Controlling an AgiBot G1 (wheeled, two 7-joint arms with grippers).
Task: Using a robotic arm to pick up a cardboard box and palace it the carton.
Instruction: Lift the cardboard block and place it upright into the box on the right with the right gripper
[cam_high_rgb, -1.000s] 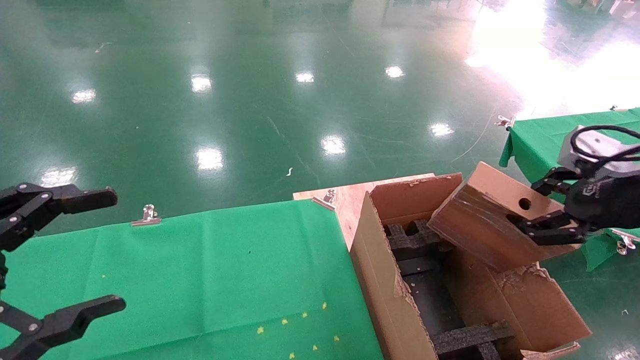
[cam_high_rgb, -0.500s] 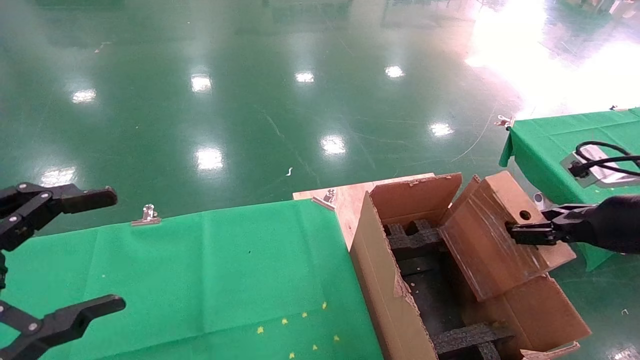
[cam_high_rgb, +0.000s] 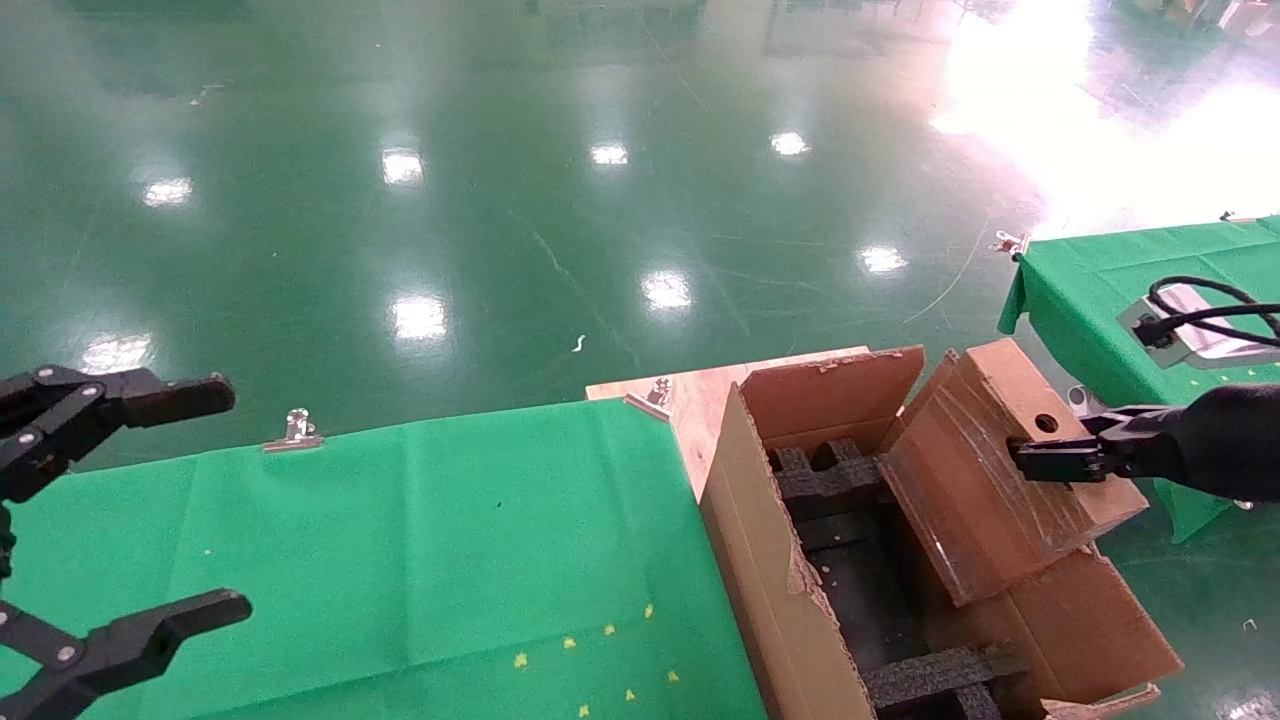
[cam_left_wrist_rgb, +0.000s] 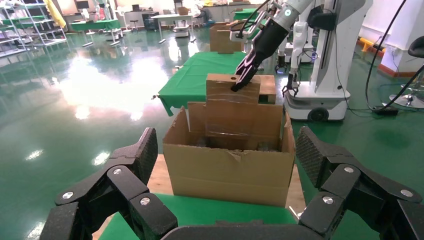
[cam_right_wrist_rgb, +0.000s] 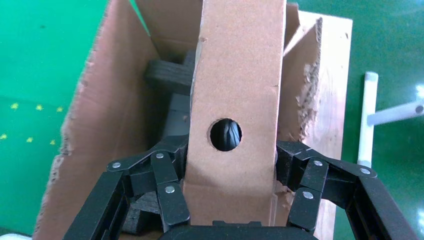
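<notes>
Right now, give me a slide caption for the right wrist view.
Right gripper clamps the small holed cardboard box over the open carton with black foam inside.

A: How is the scene lit?
B: Brightly, from overhead; lamp reflections are scattered across the glossy floor (cam_high_rgb: 500, 220), and strong glare is seen far right.
A: And sharpness?
B: Focus is held throughout; shadows are soft.

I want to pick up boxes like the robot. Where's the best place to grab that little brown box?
Grab the cardboard box by its two wide taped sides, near the end with the round hole, coming from that end. The box is narrow there, so the right hand fits around it, as it holds it now.
</notes>
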